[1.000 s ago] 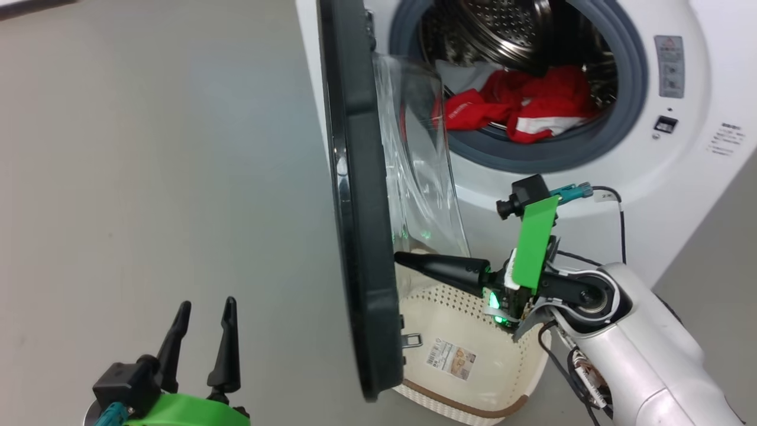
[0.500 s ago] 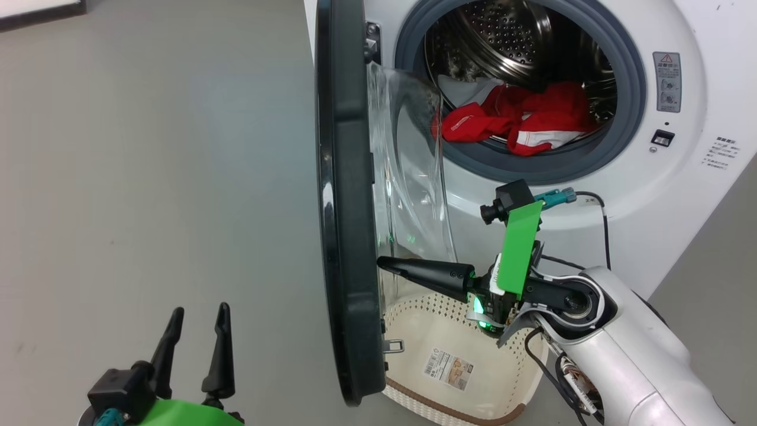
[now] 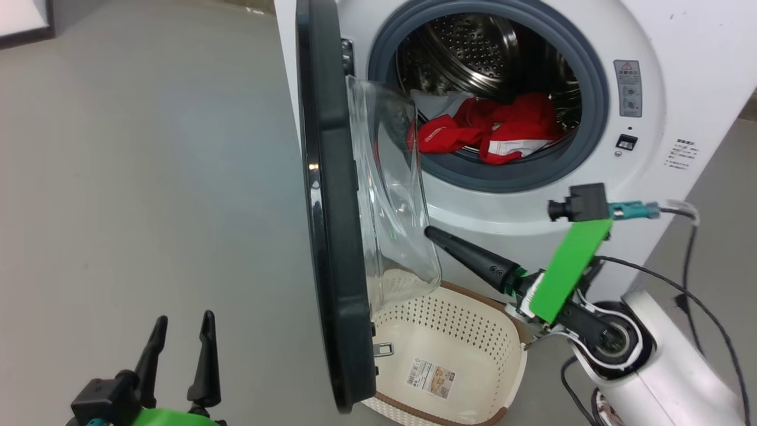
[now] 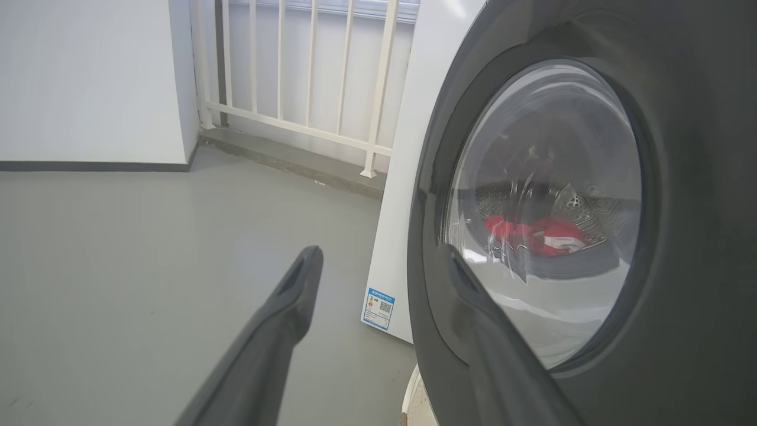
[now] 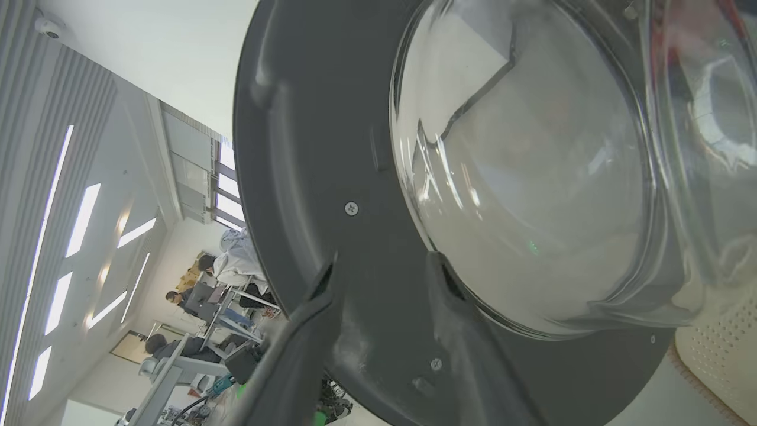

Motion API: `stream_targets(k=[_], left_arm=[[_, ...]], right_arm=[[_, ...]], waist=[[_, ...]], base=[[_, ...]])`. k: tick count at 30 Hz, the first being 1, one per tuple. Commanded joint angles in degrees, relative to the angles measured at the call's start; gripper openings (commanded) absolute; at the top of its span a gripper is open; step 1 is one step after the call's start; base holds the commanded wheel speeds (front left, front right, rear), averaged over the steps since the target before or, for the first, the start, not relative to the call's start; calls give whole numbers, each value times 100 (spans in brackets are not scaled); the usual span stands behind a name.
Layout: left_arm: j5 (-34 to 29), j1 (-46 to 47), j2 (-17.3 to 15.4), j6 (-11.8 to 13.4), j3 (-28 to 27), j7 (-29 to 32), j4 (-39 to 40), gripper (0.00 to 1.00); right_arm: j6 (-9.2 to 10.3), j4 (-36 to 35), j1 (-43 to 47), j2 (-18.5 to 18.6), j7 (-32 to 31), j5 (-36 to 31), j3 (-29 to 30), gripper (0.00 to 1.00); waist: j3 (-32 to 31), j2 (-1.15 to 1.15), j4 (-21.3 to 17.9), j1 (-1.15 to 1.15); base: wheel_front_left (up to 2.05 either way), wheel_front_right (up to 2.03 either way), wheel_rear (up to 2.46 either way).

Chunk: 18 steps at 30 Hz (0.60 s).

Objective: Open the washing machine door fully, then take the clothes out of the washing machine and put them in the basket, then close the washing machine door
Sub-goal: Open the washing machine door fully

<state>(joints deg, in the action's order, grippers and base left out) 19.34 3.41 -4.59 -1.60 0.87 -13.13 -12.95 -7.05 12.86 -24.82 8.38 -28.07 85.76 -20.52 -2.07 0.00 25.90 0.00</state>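
Observation:
The washing machine (image 3: pixel 656 118) stands with its door (image 3: pixel 334 236) swung out edge-on toward me, the clear glass bowl bulging to the right. The red and white clothes (image 3: pixel 485 127) lie in the steel drum. The cream basket (image 3: pixel 449 319) sits on the floor under the door. My right gripper (image 3: pixel 434 235) hangs above the basket, just right of the glass. In the right wrist view its fingers (image 5: pixel 383 272) stand open and hold nothing, facing the door (image 5: pixel 307 148). My left gripper (image 3: pixel 180 331) is open at the lower left, outside the door (image 4: pixel 698 177).
Grey floor spreads left of the door. A white railing (image 4: pixel 307 71) and wall stand behind the machine. A black cable (image 3: pixel 686 278) loops by my right arm. People sit at desks (image 5: pixel 219 284) in the far room. A blue label (image 4: pixel 378 307) marks the machine's side.
The head camera has shifted. My right gripper, shut near the door's inner rim before, has drawn back to the right, risen, and its fingers have parted. The left gripper stays open.

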Motion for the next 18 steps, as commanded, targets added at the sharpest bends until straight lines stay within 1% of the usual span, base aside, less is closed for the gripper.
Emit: stream_targets(k=[1,5,7,12,15,18], left_arm=[[53,79,-108,37,-202,-7,188,100],[88,33,-119,68,-219,5,262,100],[105,20,-131,76,-229,4,286,100],[124,-21,-138,114,-230,3,366,100],[137,-58,-148,140,-238,5,416,100],[150,-94,-161,171,-250,15,459,100]], right_arm=[[-44,-208,-19,-2,133,-98,7,100],[-44,-595,312,256,1088,-917,-93,100],[-44,-684,476,465,1600,-1438,-218,100],[-44,-619,835,816,2998,-2600,-441,100],[-44,-471,1015,843,3737,-3095,-466,100],[-44,-266,1180,798,4123,-3498,-399,100]], waist=[[-23,0,-54,0],[-36,0,-135,0],[-41,0,-172,0],[-43,0,-244,0],[-47,0,-277,0],[-54,0,-308,0]], base=[[0,0,0],[0,0,0],[0,0,0],[0,0,0],[0,0,0],[0,0,0]])
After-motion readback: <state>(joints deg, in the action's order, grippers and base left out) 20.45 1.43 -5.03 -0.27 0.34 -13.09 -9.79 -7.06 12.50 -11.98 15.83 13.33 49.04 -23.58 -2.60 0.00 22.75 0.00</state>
